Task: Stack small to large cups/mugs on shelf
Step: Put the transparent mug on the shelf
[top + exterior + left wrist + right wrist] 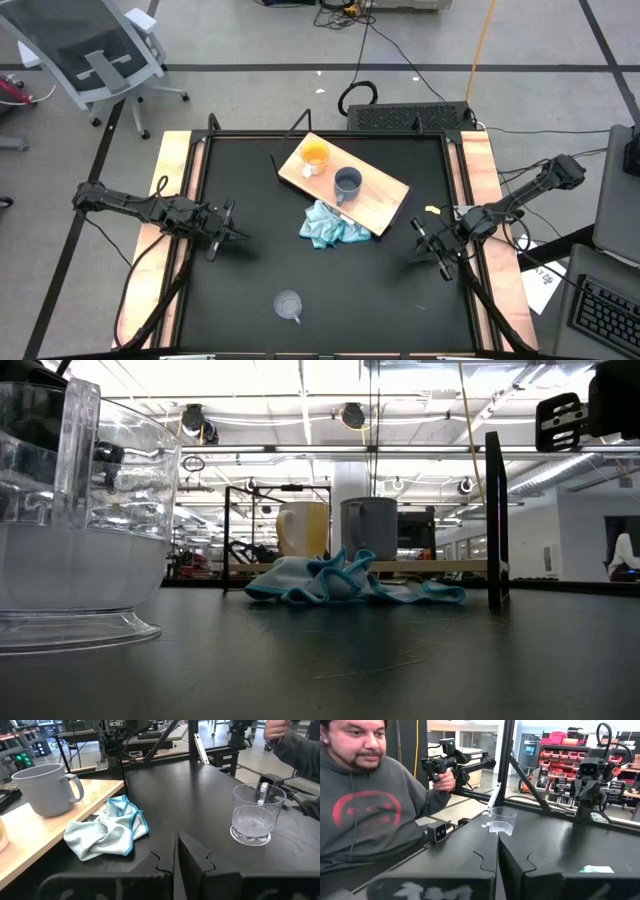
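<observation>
Both of my grippers hover with fingers closed on nothing: my left gripper [228,234] above the table's [250,270] left side, my right gripper [432,246] over its right side. On the shelf [378,203], which lies slanted at the table's far middle, the orange mug [314,156] and grey-blue mug [347,183] stand side by side, apart. A light blue cloth [330,225] lies crumpled against the shelf's near edge. Well apart, near the table's front edge, stands the clear cup [288,305], upright. My right wrist view shows a person [367,805] beyond that edge.
</observation>
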Available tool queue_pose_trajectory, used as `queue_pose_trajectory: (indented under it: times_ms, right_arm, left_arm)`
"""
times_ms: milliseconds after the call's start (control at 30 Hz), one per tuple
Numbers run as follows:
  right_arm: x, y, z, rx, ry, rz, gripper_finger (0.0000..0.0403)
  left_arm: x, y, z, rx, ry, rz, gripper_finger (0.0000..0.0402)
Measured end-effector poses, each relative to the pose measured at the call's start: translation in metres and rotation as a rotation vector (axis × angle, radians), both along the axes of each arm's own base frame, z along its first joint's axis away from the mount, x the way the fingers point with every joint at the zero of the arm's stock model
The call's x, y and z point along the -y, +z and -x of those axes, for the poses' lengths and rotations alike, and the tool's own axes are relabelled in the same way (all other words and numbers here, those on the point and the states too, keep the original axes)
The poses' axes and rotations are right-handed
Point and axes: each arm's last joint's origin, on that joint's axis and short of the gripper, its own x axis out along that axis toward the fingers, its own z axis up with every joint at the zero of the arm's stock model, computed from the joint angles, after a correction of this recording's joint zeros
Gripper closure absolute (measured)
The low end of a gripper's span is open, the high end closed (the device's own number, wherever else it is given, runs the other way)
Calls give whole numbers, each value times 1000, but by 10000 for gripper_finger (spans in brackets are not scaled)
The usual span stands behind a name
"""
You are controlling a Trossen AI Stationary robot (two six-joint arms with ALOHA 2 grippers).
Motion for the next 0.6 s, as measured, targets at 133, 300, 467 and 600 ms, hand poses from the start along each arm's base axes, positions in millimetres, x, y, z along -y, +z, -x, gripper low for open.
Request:
queue_pose_trajectory:
  times_ms: [133,300,467,600]
  right_arm:
    - [0,0,0,-1,0,0,399]
    - [0,0,0,2,-1,4,399]
    - [0,0,0,11,-2,21,399]
    - [0,0,0,13,-2,22,399]
  left_arm:
    - [0,0,0,-8,1,28,378]
    - [0,0,0,-21,11,77,378]
    - [0,0,0,-24,13,87,378]
    - [0,0,0,-25,13,92,378]
